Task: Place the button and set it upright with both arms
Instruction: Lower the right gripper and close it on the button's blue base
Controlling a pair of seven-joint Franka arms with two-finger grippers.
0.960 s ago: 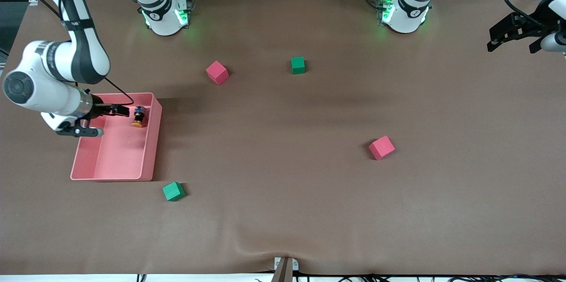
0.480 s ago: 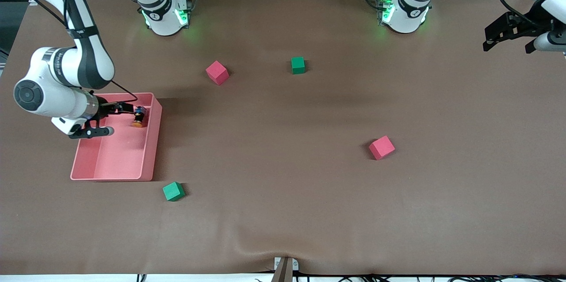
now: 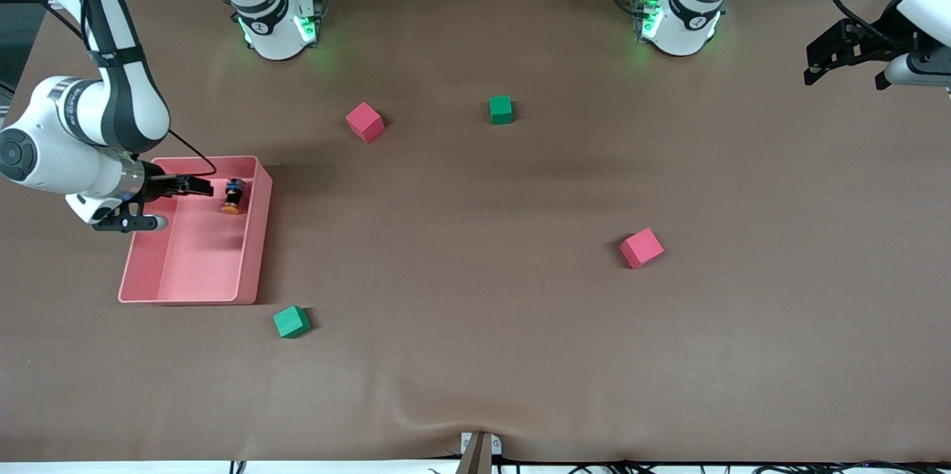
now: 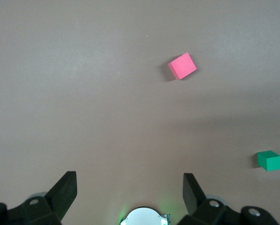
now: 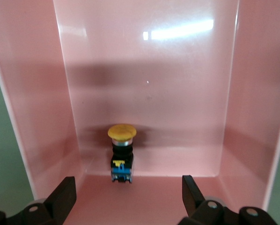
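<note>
From across the table, the button [image 3: 233, 197] sits inside the pink tray [image 3: 186, 294] at the right arm's end, in the part of the tray farther from the front camera, close to the tray wall that faces the middle of the table. The right gripper [image 3: 199, 185] hangs just beside it over the tray, holding nothing; at this angle I cannot judge how wide its fingers stand. The left gripper [image 3: 825, 62] waits in the air over the table's edge at the left arm's end, well apart from everything. Two pink cubes [image 3: 365, 122] and two green cubes [image 3: 501, 109] lie scattered on the brown table [image 3: 475, 355], untouched. As I read it, the right gripper is coming down to pick the button up from the tray. From here the orange cap seems to lie nearer the front camera than the dark body, so whether it stands or leans I cannot settle.

The left wrist view shows the left gripper [image 4: 129, 189] spread wide and empty over tabletop with a pink cube and a green cube on it, its fingertips cut off at the edge.

The right wrist view shows the right gripper [image 5: 128, 194] wide apart and empty, only its fingertips [image 5: 65, 192] visible. The button [image 5: 121, 153] rests at the foot of the tray's wall [image 5: 149, 93], orange cap one way, bluish end the other, free of any grip. Whether it counts as upright stays unclear.
</note>
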